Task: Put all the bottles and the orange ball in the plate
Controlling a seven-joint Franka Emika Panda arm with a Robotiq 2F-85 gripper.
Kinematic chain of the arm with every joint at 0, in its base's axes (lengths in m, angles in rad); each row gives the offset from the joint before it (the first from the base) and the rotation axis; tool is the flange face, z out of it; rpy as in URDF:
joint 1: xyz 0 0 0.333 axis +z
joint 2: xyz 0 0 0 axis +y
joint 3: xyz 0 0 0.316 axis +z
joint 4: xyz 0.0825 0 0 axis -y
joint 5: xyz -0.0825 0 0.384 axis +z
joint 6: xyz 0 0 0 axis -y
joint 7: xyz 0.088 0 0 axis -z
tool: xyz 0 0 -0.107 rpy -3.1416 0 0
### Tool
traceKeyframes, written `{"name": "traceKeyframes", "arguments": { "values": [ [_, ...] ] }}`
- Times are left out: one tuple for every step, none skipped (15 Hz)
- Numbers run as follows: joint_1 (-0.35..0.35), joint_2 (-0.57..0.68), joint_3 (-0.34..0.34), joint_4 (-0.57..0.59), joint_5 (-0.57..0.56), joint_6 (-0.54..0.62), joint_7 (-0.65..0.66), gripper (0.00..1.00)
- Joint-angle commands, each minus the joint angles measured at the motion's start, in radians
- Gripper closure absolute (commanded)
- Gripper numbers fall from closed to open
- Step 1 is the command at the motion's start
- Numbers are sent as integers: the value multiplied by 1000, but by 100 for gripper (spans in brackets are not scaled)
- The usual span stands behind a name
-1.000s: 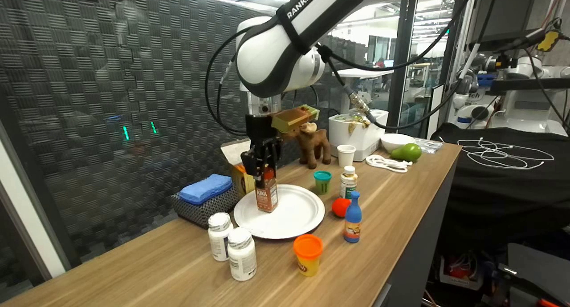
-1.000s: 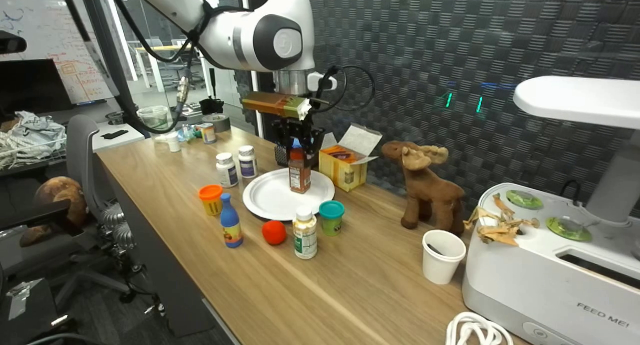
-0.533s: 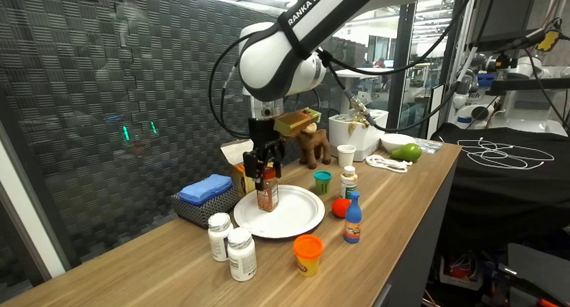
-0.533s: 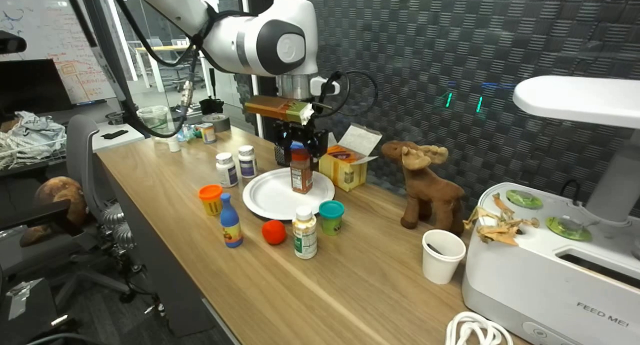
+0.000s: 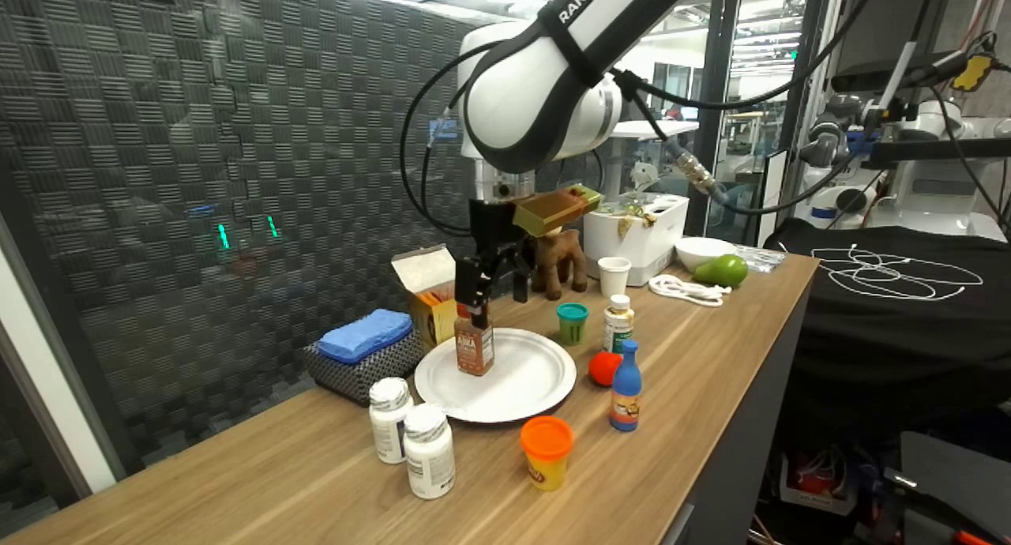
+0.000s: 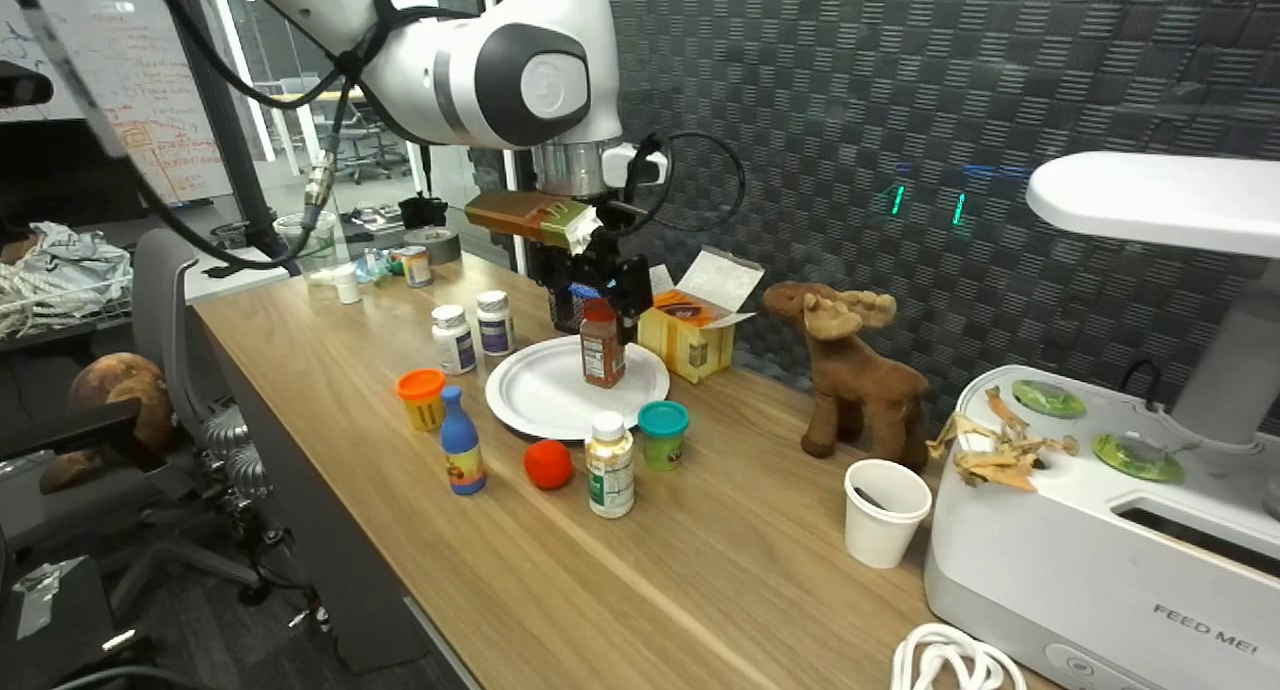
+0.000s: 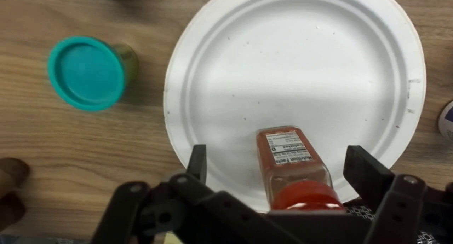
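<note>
Although the fingers [image 7: 366, 173] straddle the red-capped bottle [image 7: 288, 152], they are spread wide and free of it, with a gap on either side in the wrist view. That bottle stands upright on the white plate [image 5: 529, 383], a little off its middle toward the wall edge of the worktop [image 5: 284, 490]. Outside the plate, the orange ball [image 6: 548, 465] rests between a blue bottle [image 6: 461, 445], which is closer to the worktop's open long edge, and a white-capped bottle [image 6: 610, 470] with a partly green label. A white pill bottle [image 5: 388, 422] and a second white pill bottle [image 5: 430, 458] stand upright near the plate's rim, just beside each other. A yellow tub [image 5: 546, 458] with an orange lid also stands toward the open edge, while a teal-lidded tub [image 6: 663, 438] is near the plate. Along the wall edge are a yellow carton [image 6: 690, 345] and a brown toy moose [image 6: 860, 385].
</note>
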Motion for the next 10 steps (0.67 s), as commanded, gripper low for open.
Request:
{"name": "traceKeyframes", "arguments": {
  "values": [
    [8,-145,-48,-194,-39,98,87,0],
    [3,-158,-62,-216,-55,110,93,0],
    [-1,-168,-76,-234,-77,131,97,0],
    [-11,-164,-88,-235,-88,132,93,0],
    [-19,-161,-96,-238,-92,132,90,0],
    [-25,-150,-109,-231,-102,126,97,0],
    [-30,-133,-121,-220,-111,118,103,0],
    [-37,-115,-129,-210,-118,117,103,0],
    [-45,-101,-134,-200,-116,113,96,0],
    [-57,-81,-133,-185,-105,108,75,0]
  ]
}}
